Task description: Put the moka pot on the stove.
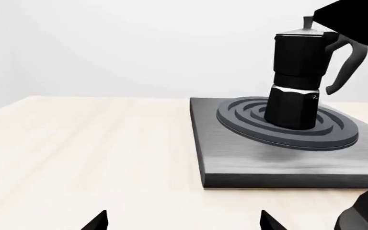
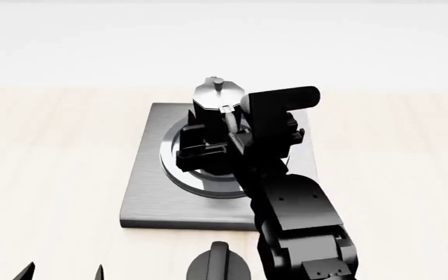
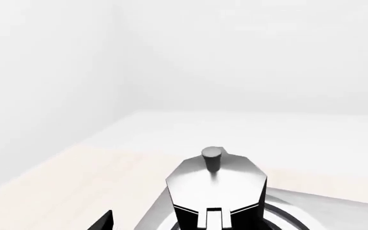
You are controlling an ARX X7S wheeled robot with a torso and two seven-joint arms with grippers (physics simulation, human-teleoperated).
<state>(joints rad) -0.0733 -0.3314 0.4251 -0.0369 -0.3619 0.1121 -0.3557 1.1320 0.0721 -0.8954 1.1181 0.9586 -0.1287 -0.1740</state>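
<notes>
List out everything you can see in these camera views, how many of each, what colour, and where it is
moka pot: one, black body with silver lid and knob, curved handle, standing upright on the ring burner of the stove.
stove: one, brushed-grey square plate with a darker ring burner, in the middle of the table.
knob: one, black, round with a ridge, on the table just in front of the stove.
table: one, light wood, under everything.
right gripper: one, black, at the pot's handle side over the stove; whether it is closed on the handle cannot be told.
left gripper: one, black, only two fingertips showing, apart, low over the table to the left of the stove, holding nothing.
</notes>
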